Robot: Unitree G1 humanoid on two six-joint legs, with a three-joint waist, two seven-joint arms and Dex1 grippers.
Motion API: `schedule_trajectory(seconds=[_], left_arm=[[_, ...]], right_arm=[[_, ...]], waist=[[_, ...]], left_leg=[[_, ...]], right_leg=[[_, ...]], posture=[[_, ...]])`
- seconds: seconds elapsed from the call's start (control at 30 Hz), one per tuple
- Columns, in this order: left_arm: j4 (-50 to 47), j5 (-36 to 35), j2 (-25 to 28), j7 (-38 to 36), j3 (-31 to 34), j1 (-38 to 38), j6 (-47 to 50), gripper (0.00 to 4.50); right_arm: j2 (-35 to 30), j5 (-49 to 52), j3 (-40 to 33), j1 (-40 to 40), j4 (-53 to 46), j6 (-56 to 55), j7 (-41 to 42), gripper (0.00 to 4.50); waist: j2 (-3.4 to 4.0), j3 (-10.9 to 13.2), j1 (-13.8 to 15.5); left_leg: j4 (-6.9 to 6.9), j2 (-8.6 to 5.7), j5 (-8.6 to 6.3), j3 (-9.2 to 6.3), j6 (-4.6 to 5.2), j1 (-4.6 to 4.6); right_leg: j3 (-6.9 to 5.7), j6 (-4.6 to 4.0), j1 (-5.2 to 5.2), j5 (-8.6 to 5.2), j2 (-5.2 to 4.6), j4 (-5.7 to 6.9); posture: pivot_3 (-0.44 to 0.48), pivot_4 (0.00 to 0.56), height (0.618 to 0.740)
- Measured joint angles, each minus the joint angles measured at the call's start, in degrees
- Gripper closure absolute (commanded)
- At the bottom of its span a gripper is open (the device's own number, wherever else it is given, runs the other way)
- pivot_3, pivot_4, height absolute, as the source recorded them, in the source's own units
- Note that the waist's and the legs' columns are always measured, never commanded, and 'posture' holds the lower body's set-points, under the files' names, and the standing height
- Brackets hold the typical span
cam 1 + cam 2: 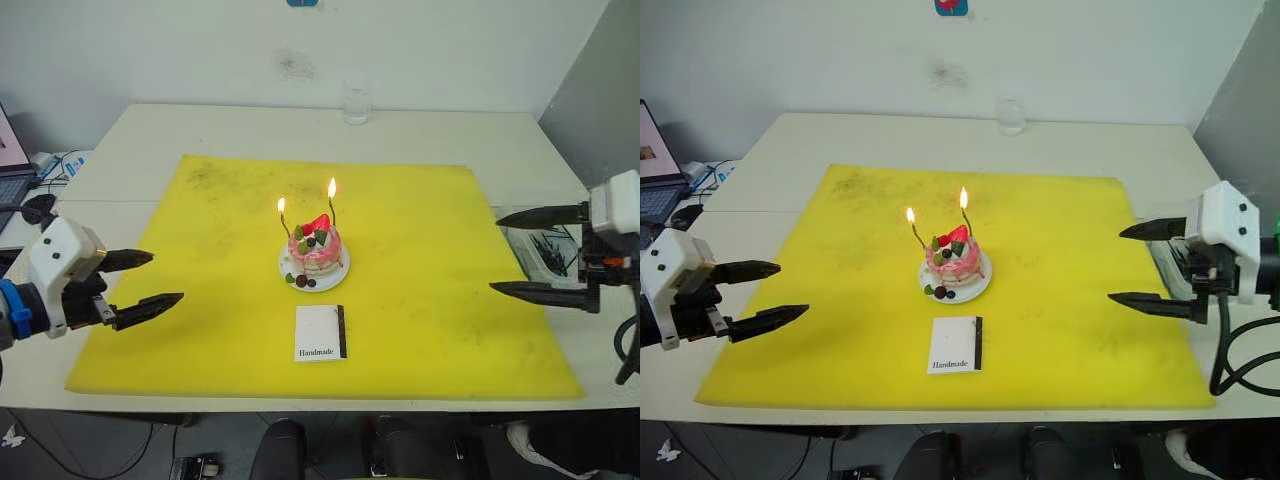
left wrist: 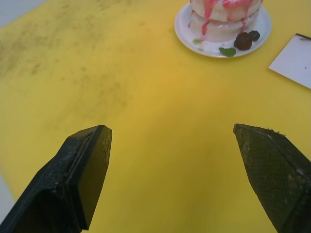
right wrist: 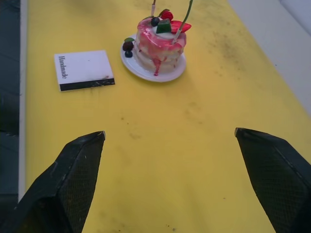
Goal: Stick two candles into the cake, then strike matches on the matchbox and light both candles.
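Yellow mat (image 1: 420,300) edges flank both wide-open tools; cake (image 1: 315,252) centred

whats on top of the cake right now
Two candles stand in the cake, both lit, alongside a red strawberry, dark berries and green leaves. How deep the candle ends sit is hidden inside the cake. The cake rests on a small white plate.

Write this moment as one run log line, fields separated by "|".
candles: both in cake, both lit | matchbox: on mat, near cake | left tool: open, empty | right tool: open, empty
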Motion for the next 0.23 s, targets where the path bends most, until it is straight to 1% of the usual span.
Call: schedule_trajectory(seconds=[0.23], left_arm=[[0.5, 1.1, -1.6, 1.0, -1.0, -4.9, 0.3, 0.02]], right_arm=[[-0.1, -0.2, 0.0, -0.2, 1.0, -0.7, 1.2, 0.0]], waist=[[0.0, 0.0, 0.0]], left_leg=[[-0.16, 0.0, 0.0, 0.0, 0.0, 0.02]], right_leg=[[-0.03, 0.07, -0.04, -0.01, 0.03, 0.03]], posture=[[0.0, 0.15, 0.74]])
